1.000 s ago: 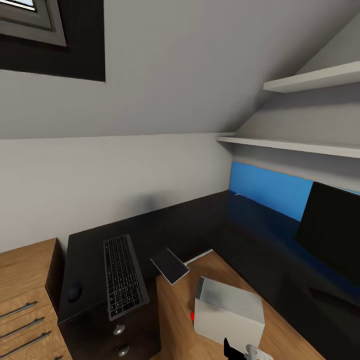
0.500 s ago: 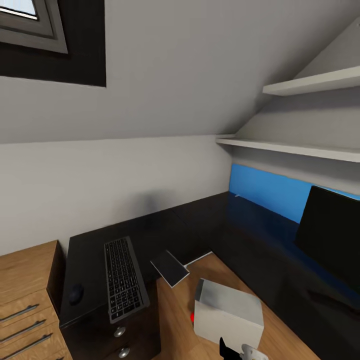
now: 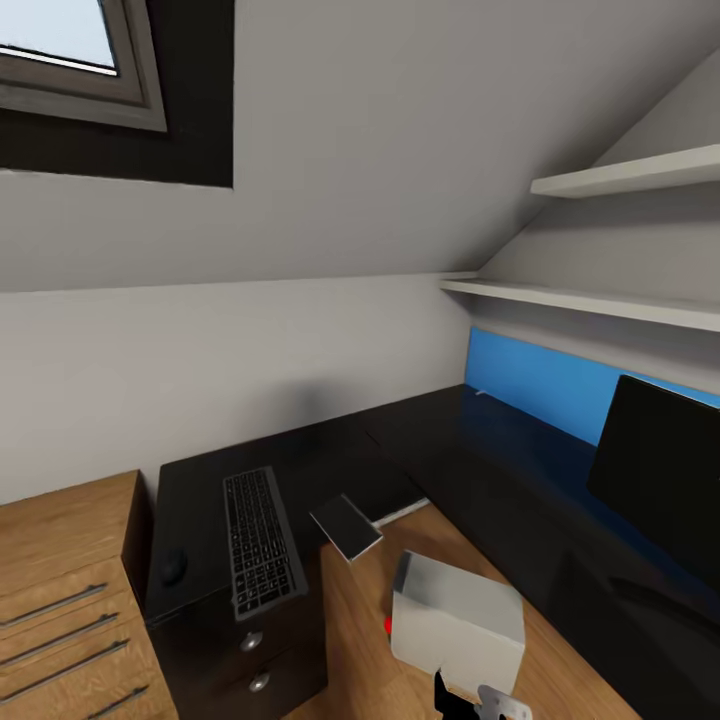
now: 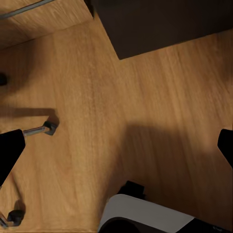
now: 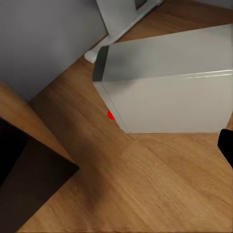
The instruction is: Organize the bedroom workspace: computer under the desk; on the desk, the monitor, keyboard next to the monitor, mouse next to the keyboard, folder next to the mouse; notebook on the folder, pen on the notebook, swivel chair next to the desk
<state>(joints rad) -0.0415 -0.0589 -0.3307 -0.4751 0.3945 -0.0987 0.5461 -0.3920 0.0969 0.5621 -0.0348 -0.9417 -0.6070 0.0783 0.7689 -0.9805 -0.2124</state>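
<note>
My right pincer (image 3: 470, 700), jaws apart and empty, hangs just above the grey computer (image 3: 458, 622) on the floor beside the black tabletop (image 3: 330, 455); next, I judge, turning left away from it.

Head view high, facing desk (image 3: 400, 450) corner; right wrist close, sharing computer (image 3: 457, 622).
</note>
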